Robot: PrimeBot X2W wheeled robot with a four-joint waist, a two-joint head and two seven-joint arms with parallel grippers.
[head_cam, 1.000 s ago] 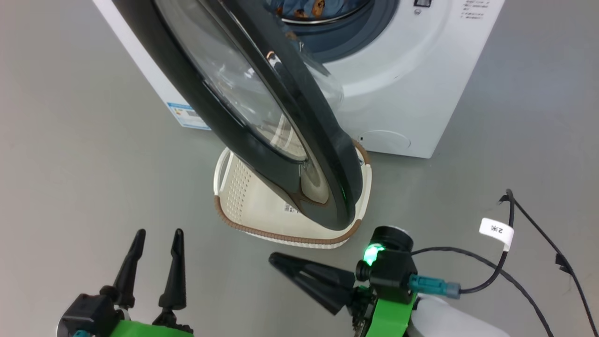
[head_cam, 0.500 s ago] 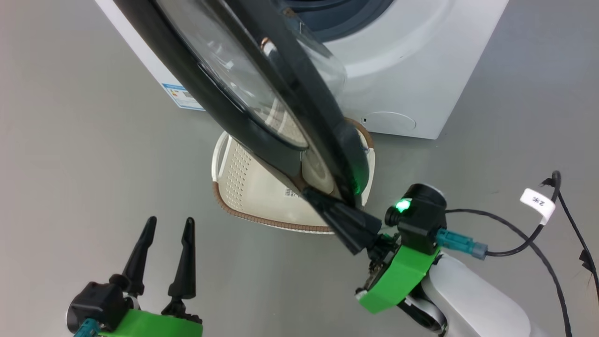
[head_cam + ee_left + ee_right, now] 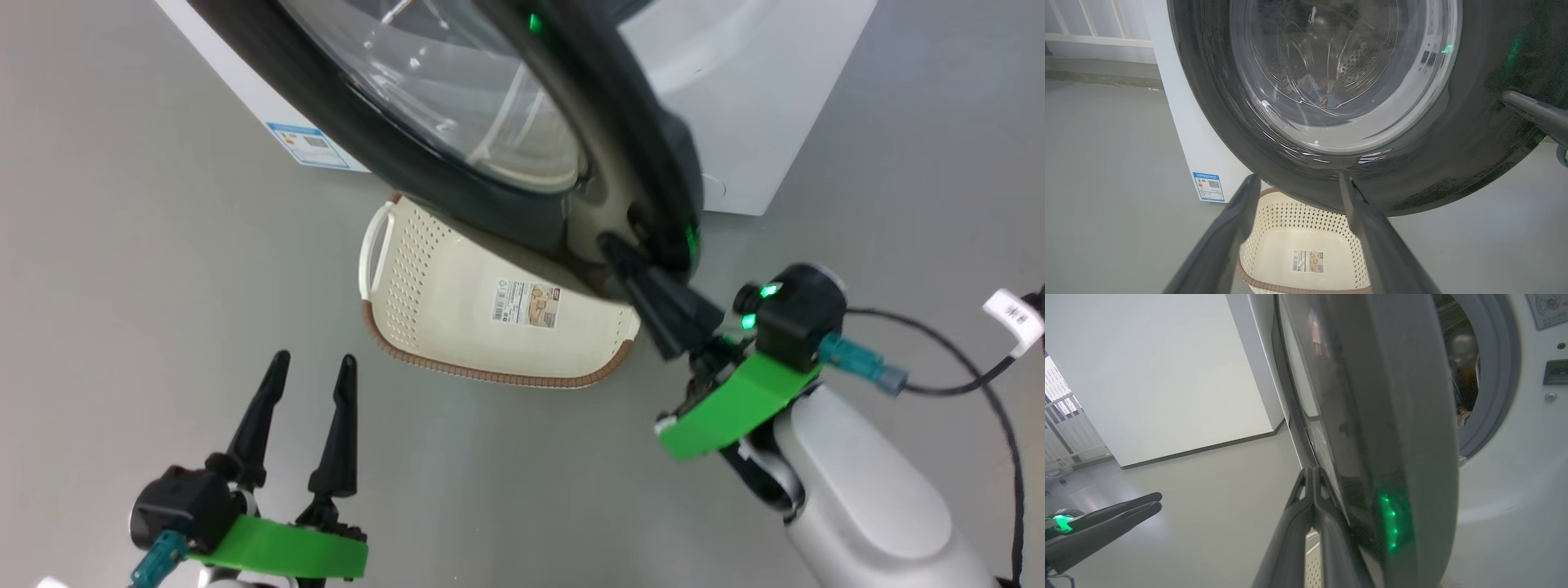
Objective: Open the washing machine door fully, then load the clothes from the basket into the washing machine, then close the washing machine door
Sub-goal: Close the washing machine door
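right jaws are sitting fully closed with nothing between them, fingers (image 3: pixel 663 309) pressed together and their tips lying against the low outer rim of the washing machine door (image 3: pixel 408 163). left jaws are standing wide open and holding nothing, hovering above the floor (image 3: pixel 122 245), well apart from the door and pointing toward the basket (image 3: pixel 408 278). door is standing partly open, swung out from the washing machine (image 3: pixel 759 122) and hanging over the far side of the basket. basket is sitting on the floor just in front of the machine, paper label (image 3: pixel 526 305) showing on its bare bottom. clothes (image 3: pixel 1319 93) are lying inside the drum, showing through the door glass in my left wrist view. blue sticker (image 3: pixel 304 147) is showing low on the machine front.
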